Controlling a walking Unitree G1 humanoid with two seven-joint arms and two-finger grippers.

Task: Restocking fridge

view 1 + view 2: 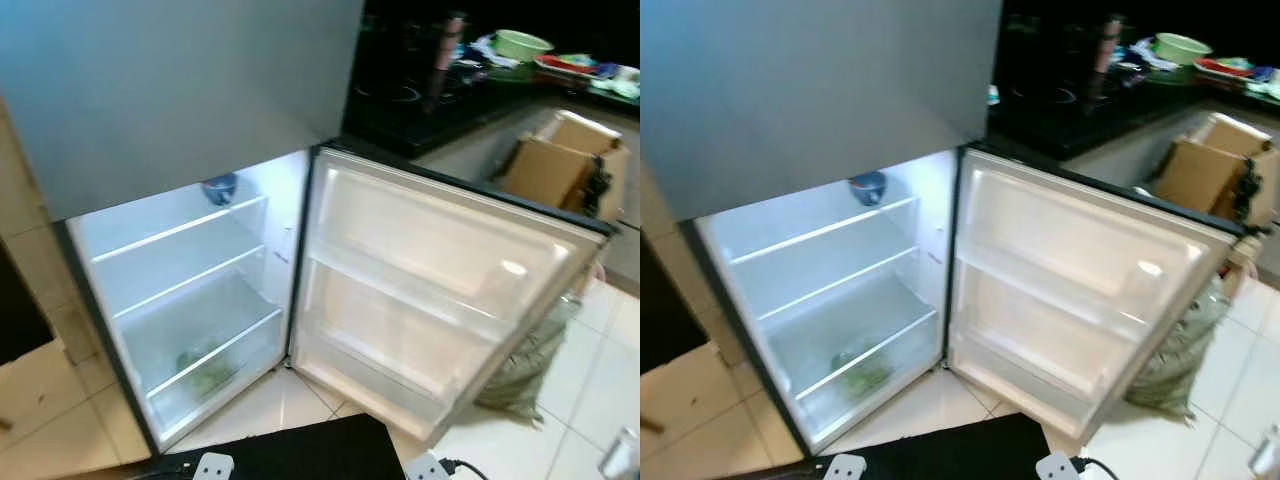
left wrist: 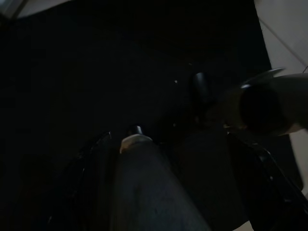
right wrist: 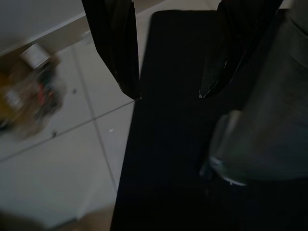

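Note:
The fridge [image 1: 190, 290] stands before me with its lower compartment lit and its door [image 1: 430, 290] swung wide to the right; a door rack holds a clear container. A blue bowl [image 1: 220, 187] sits on the top shelf. Green vegetables [image 1: 205, 370] lie in the bottom drawer. The grey upper door [image 1: 180, 90] is shut. In the right wrist view my right gripper [image 3: 168, 94] hangs open, nothing between its fingers, over a black surface [image 3: 168, 159] and pale floor tiles. The left wrist view is very dark, and the left gripper cannot be made out clearly.
A cardboard box [image 1: 560, 165] and a greenish sack [image 1: 530, 365] stand on the tiled floor behind the open door. The dark counter [image 1: 430, 100] at the back carries a green bowl [image 1: 520, 43] and plates. A black surface [image 1: 300, 450] lies just below me.

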